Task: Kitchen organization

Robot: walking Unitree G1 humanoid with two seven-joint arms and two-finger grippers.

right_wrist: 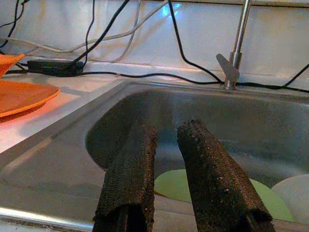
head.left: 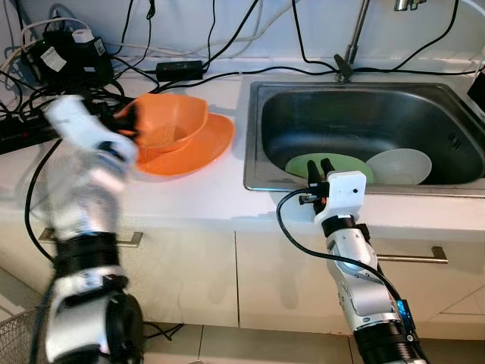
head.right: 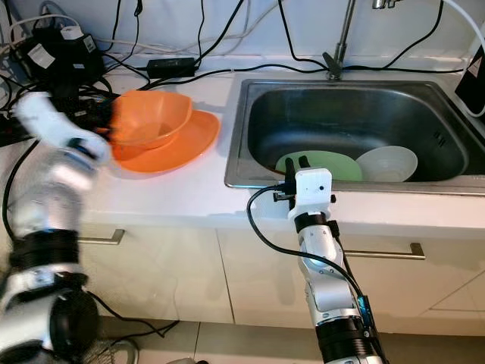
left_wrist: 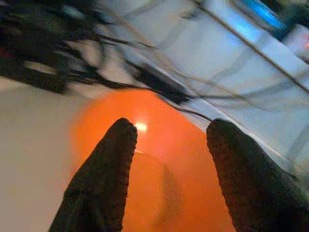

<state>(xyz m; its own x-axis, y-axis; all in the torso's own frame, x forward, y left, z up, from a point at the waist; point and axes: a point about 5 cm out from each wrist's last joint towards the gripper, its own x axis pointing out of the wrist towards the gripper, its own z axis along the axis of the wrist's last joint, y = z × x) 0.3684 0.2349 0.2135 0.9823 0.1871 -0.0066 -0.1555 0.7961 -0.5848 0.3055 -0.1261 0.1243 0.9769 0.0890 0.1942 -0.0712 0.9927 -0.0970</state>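
Orange is showing on the white countertop [head.left: 189, 201], where an orange bowl [head.left: 168, 125] is sitting inside an orange plate [head.left: 198, 149] near the sink's left edge. The left gripper [left_wrist: 169, 145] is reaching at the bowl's left rim, its arm blurred; in the left wrist view its two black fingers [left_wrist: 104, 169] are standing well apart over the orange surface, and whether they are touching it cannot be told. The right gripper [head.left: 319, 168] is hovering at the front rim of the steel sink [head.left: 258, 152], its fingers parted by a narrow gap and gripping nothing. Inside the basin a green plate [head.left: 299, 164] is lying beside a white bowl [head.left: 402, 165], toward the front. Black cables [head.left: 72, 57] are lying tangled at the countertop's back left corner.
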